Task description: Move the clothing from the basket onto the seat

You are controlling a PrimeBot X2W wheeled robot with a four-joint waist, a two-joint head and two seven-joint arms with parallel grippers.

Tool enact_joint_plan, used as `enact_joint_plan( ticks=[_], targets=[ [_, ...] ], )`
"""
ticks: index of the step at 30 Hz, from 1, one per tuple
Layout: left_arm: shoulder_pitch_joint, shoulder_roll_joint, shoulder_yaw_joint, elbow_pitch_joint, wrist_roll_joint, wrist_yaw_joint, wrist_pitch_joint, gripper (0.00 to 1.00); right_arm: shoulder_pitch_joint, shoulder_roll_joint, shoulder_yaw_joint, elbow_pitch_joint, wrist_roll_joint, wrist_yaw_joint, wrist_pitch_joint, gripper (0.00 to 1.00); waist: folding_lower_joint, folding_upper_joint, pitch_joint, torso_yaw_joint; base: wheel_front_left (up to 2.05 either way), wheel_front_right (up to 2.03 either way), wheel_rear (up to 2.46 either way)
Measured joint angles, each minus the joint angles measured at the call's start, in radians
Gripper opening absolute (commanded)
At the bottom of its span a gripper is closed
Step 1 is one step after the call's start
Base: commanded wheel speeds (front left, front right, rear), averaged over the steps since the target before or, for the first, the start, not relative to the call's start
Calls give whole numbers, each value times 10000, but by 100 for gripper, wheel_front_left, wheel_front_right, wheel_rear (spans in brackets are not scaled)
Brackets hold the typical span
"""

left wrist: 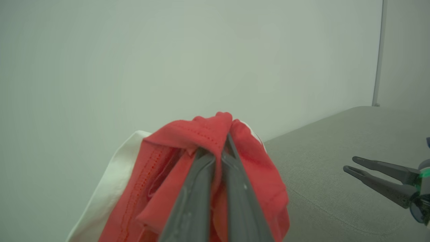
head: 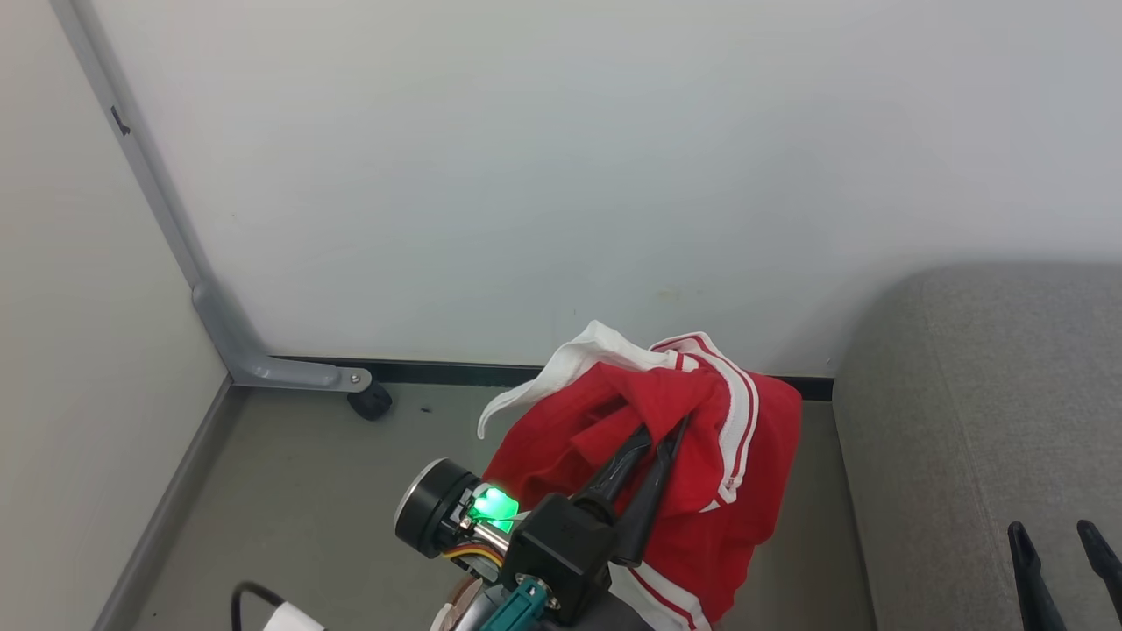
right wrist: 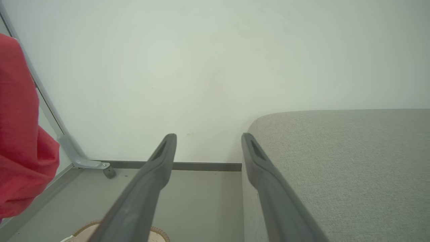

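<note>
The red clothing (head: 701,473) with white stripes and white trim hangs bunched in the air over the floor, just left of the seat. My left gripper (head: 666,428) is shut on its upper folds, and the fabric wraps over the gripper (left wrist: 225,143) tips in the left wrist view. The grey seat (head: 982,421) fills the right side. My right gripper (head: 1052,528) is open above the seat's near left part, its fingers (right wrist: 168,148) spread with nothing between them. A sliver of the basket's brown rim (right wrist: 160,232) peeks out low in the right wrist view. The clothing (right wrist: 20,134) also hangs at that view's left edge.
A white wall stands close behind, with a black baseboard (head: 438,372) along the grey floor. A grey metal leg with a black caster (head: 370,402) sits in the left corner. A black cable (head: 250,600) lies at the lower left.
</note>
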Motion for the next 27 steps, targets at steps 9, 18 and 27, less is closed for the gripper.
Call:
enact_joint_plan(
  ticks=[9,18,27],
  targets=[
    [0,0,-27,13,-33,0,6,0,107,102,-186,-123,-12,2,0,100,0,0,6,-106,0,0,0],
    [0,0,-38,35,-48,0,6,0,124,217,-322,-199,-105,15,0,100,1,0,21,-116,0,0,0],
    [0,0,-61,46,-50,0,6,0,127,334,-337,-236,-320,201,0,100,0,0,17,-104,0,0,0]
  ],
)
